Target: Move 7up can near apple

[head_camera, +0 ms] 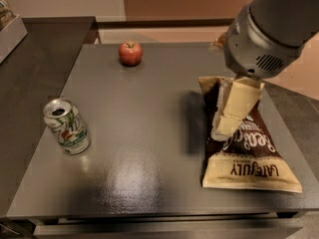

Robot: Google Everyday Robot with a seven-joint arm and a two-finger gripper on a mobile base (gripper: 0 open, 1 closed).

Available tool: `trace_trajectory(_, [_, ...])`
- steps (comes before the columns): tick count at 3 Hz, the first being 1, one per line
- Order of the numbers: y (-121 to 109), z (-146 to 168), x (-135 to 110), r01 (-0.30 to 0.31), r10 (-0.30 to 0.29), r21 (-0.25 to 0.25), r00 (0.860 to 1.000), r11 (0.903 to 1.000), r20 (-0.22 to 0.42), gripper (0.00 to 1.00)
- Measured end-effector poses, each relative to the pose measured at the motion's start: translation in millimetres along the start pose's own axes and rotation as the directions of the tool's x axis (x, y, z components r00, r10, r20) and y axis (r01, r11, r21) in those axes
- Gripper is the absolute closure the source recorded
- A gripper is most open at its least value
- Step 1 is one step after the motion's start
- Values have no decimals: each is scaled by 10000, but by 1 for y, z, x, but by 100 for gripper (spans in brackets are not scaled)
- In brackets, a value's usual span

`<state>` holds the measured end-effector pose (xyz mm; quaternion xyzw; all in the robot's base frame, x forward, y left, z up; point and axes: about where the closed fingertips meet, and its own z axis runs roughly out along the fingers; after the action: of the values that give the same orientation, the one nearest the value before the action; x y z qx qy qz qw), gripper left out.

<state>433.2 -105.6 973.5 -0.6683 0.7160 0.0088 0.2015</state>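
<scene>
In the camera view, the 7up can (66,127) stands upright at the left middle of the table (149,108), well apart from the apple (130,53) at upper centre. The gripper (227,122) hangs at the right above the chip bag (251,158). Whether it is wide or narrow cannot be told. Nor can it be told whether the reach for the can has begun.

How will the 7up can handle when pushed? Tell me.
Standing upright with its top opened, the 7up can is probably light and may dent or tip if pushed high. Its round wall could roll if toppled. The gripper hangs over the chip bag.
</scene>
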Motion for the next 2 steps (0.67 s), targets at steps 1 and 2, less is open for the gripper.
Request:
trace_trajectory(1, [11,28,-44,419,-383,-448,9962,9981,780,0])
trace_trajectory(2, [29,61,-85,626,-473,-900,9855,9940,1632,0])
